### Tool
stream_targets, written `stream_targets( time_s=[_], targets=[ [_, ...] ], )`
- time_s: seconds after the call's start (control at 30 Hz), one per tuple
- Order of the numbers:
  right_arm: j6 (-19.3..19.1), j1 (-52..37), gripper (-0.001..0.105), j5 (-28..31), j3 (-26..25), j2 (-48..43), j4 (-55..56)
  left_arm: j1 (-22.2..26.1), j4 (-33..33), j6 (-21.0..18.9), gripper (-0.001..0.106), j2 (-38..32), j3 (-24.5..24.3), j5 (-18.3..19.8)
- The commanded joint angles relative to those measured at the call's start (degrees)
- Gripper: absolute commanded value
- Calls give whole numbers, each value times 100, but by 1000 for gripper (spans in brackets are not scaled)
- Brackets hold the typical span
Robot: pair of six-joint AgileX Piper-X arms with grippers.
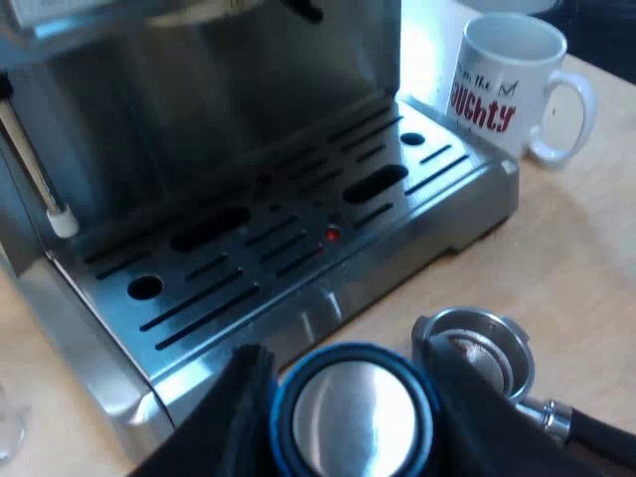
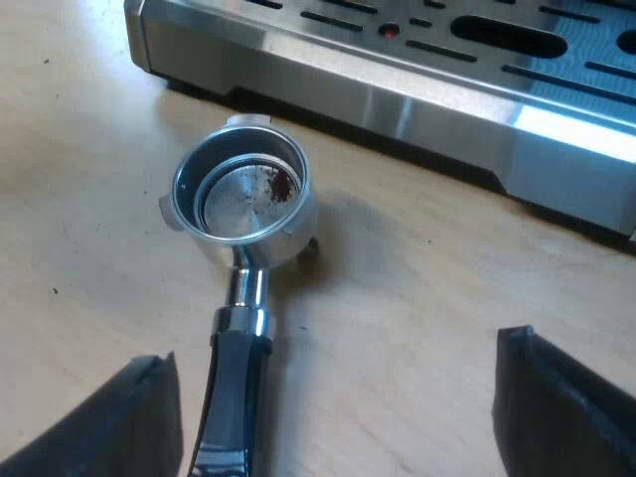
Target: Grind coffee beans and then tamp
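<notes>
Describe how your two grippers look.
Left gripper: two matte black fingers, broad and tapering to blunt tips. Right gripper: the same black, its fingers wedge-shaped with flat, angular ends. No markings show on either.

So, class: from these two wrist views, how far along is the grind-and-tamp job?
Done: the left gripper holds the blue tamper. In hand: the right gripper hangs open over the metal holder, lying loose by the espresso machine. Left: its basket holds only a few brown specks, so grinding and tamping both remain.
</notes>
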Motion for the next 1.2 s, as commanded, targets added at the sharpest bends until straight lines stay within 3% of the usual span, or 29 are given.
stream_targets(
  time_s=[0.03, 0.37, 0.43, 0.57, 0.73, 1.0, 1.2],
  targets=[
    [-87, -23, 66, 41, -11, -16, -174, -17, -58, -1, 19, -21, -97, 35],
    [-112, -23, 66, -6, -11, -16, -269, -790, -58, -1, 19, 509, -375, -30],
    [-112, -23, 66, -17, -11, -16, -265, -1173, -70, 48, 19, 778, -489, -353],
    [-112, -23, 66, -315, -11, -16, -293, -1640, -131, 360, 19, 1086, -617, -577],
    [-112, -23, 66, -531, -11, -16, -293, -2200, -470, 472, 19, 1471, -761, -950],
    [-112, -23, 66, -531, -11, -16, -293, -2581, -1036, 470, 19, 2091, -889, -949],
    [-112, -23, 66, -531, -11, -16, -293, -2580, -1137, 612, 19, 2637, -1029, -949]
  ],
)
